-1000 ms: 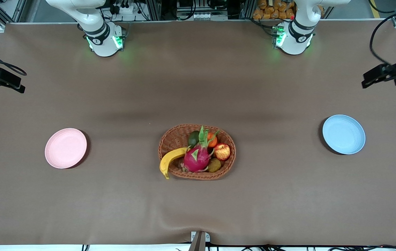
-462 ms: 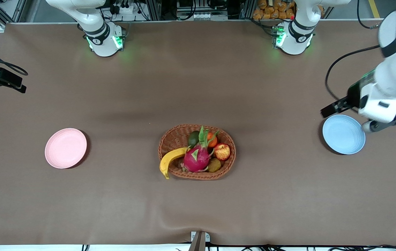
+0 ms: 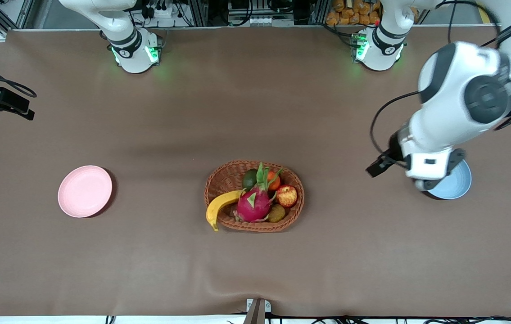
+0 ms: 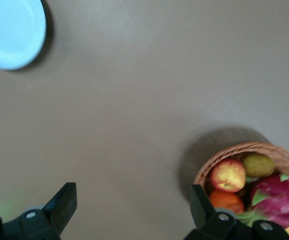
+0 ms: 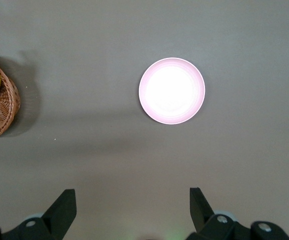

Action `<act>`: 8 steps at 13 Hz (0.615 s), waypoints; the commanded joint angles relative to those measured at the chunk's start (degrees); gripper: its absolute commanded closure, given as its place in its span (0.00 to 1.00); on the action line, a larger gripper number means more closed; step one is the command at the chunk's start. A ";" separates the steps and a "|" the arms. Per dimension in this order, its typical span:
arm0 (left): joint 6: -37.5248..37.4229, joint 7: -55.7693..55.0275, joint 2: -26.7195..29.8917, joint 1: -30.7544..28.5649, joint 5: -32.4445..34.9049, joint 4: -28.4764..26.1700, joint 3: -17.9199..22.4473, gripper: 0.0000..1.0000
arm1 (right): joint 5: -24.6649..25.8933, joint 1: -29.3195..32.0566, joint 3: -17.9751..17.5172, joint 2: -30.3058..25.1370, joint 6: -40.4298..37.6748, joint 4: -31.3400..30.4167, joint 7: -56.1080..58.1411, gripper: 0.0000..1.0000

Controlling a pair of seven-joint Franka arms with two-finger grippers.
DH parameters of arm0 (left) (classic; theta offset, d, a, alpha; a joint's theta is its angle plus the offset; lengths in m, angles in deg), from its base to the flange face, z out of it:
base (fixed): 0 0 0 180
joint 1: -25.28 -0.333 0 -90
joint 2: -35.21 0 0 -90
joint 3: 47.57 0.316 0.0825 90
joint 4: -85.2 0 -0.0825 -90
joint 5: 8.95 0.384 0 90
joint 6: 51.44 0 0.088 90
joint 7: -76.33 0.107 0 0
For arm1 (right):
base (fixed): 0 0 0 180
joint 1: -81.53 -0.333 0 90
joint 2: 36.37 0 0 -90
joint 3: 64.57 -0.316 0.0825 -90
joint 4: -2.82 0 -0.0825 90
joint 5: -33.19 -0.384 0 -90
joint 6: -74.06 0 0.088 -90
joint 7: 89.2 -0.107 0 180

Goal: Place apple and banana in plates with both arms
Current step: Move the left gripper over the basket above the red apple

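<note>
1. The left gripper (image 4: 129,210) hangs over the table between the blue plate (image 3: 460,186) and the basket (image 3: 219,177), fingers (image 4: 64,202) wide and empty.
2. The right gripper (image 5: 129,212), also spread and empty, waits over the table's right-arm end, above the pink plate (image 3: 85,191).
3. The apple (image 3: 287,195) and banana (image 3: 220,206) lie in the basket, the banana overhanging its rim.

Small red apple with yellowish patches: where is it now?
The small red apple lies in the oval wicker basket mid-table, at its left-arm end, beside the magenta dragon fruit.
</note>
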 commanded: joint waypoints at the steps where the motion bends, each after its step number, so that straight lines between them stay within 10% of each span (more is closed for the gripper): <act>1: 3.79 -9.84 -4.00 2.39 -0.03 1.66 0.29 0.00 | -0.51 -0.20 0.07 -0.55 -0.40 -0.04 -0.48 0.00; 8: 9.68 -30.15 -10.86 7.22 -0.03 1.66 0.29 0.00 | -0.51 -0.20 0.07 -0.55 -0.40 -0.13 -0.48 0.00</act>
